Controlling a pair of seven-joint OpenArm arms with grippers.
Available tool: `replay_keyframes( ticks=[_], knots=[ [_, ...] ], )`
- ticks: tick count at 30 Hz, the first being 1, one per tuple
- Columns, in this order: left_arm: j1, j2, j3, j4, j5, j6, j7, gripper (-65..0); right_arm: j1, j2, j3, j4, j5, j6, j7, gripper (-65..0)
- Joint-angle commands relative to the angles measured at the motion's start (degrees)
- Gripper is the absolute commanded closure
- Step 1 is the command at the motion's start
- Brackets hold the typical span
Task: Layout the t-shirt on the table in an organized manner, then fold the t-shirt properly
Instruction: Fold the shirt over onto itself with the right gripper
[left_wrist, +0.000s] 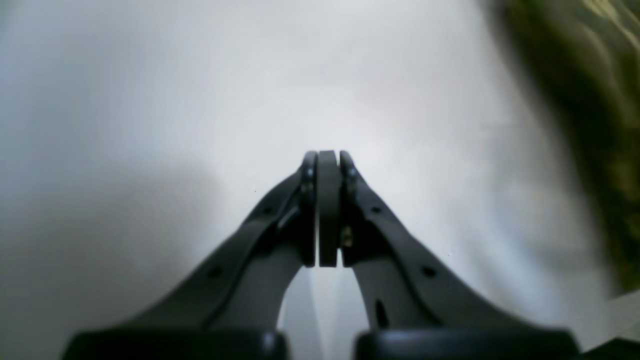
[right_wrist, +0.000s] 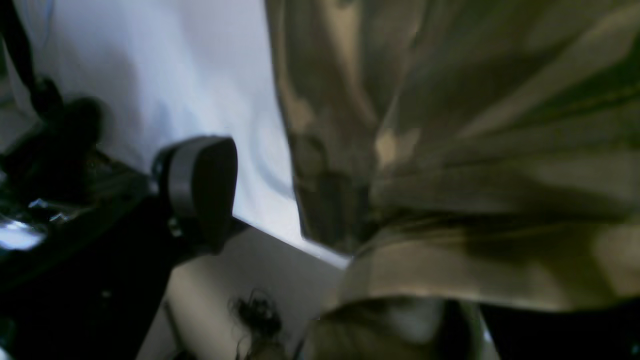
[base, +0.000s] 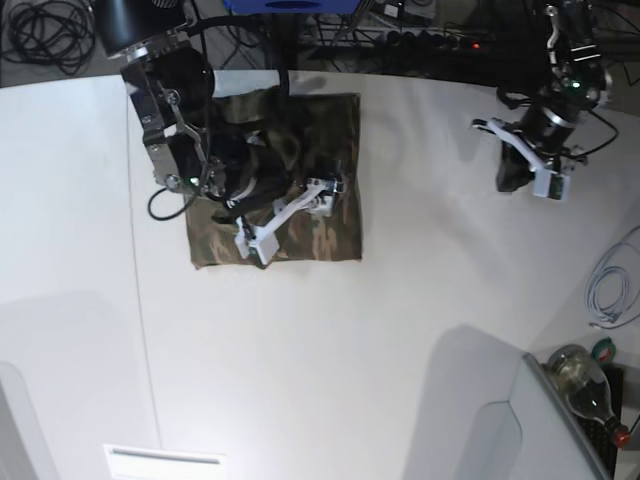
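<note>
The soft camouflage-print t-shirt (base: 300, 180) in olive, brown and tan lies on the far part of the large white counter (base: 330, 370), as a compact rectangle with fairly straight edges. It looks already folded at least once, though I cannot tell how many layers there are or where the collar is. In the right wrist view the cloth (right_wrist: 450, 150) fills most of the picture with long creases, and its edge hangs near the counter's rim.

The right pincer (base: 290, 212) is over the lower middle of the shirt. Its jaws stand apart: one dark pad shows alone at the side in the wrist view, with the cloth between the jaws, over the other finger. I judge that it is not holding the fabric at this moment.

The left pincer (left_wrist: 328, 165) is well apart from the shirt, above bare counter. Its jaws are pressed together with nothing between them, and only a blurred strip of the cloth shows at the edge of its view.

The step in hand seems to be the folding stage, at the end of one fold. The next move probably calls for closing the right jaws on the cloth without dragging the top layer, then checking if the rectangle needs one more fold or a smoothing of the creases. The risk is that the grip drags the cloth and opens the fold.
</note>
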Motion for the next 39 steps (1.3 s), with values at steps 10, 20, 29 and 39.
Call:
replay_keyframes(
  ticks=[10,20,29,39],
  knots=[
    [3.03,-2.54,-14.11,1.12,-0.59,-0.50,0.00,0.0,7.25,-0.50,-14.56,-3.26,0.48,-1.24,3.31,-50.9],
    [2.77,-3.42,-16.66,-3.28,-0.85,-0.50,-0.17,0.0,3.29,10.84,-15.44,14.85,0.48,-1.68,5.33,-50.6],
    [3.03,-3.07,-18.16,-3.72,-0.85,-0.50,-0.17,0.0,2.06,10.58,-5.86,8.43,-7.69,-1.33,11.74,0.0],
    [3.03,-1.84,-15.61,-3.45,-0.59,-0.50,-0.17,0.0,10.94,4.16,-14.12,-8.09,-8.04,-1.33,15.35,0.0]
  ],
)
